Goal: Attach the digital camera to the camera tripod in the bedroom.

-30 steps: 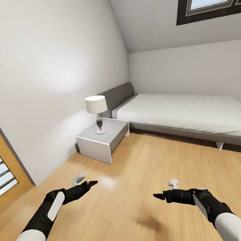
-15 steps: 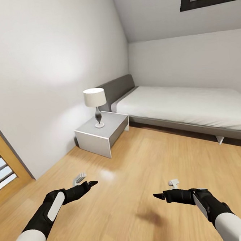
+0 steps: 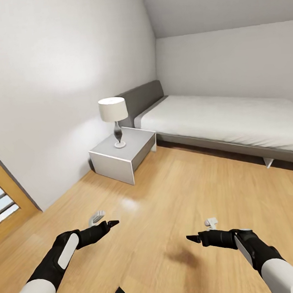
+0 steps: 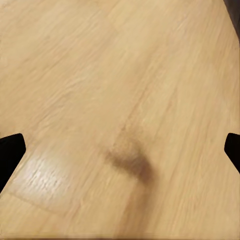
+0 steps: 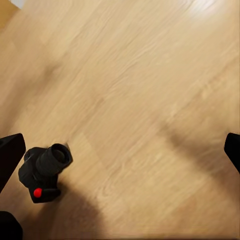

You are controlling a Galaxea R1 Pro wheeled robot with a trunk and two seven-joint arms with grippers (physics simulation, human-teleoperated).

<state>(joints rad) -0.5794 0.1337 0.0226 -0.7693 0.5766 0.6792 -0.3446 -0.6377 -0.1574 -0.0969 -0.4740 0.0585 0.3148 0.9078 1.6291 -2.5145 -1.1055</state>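
Right now you have both arms held out low over the light wood plank floor (image 3: 177,197) of the bedroom, and neither claw holds anything. Your left gripper (image 3: 109,223) has its black fingers spread wide, the tips sitting at the far edges of the left wrist view with bare boards between them. Your right gripper (image 3: 192,238) is spread just as wide. The small black digital camera (image 5: 44,171) with a round lens and a red button lies on the floor near one finger of your right claw, apart from it; its dark top also peeks in at the bottom edge of the head view, below and between your two claws. Well ahead of them stand a grey-headboard bed (image 3: 224,122) and a low white nightstand (image 3: 121,157) bearing a white-shaded table lamp (image 3: 114,118).
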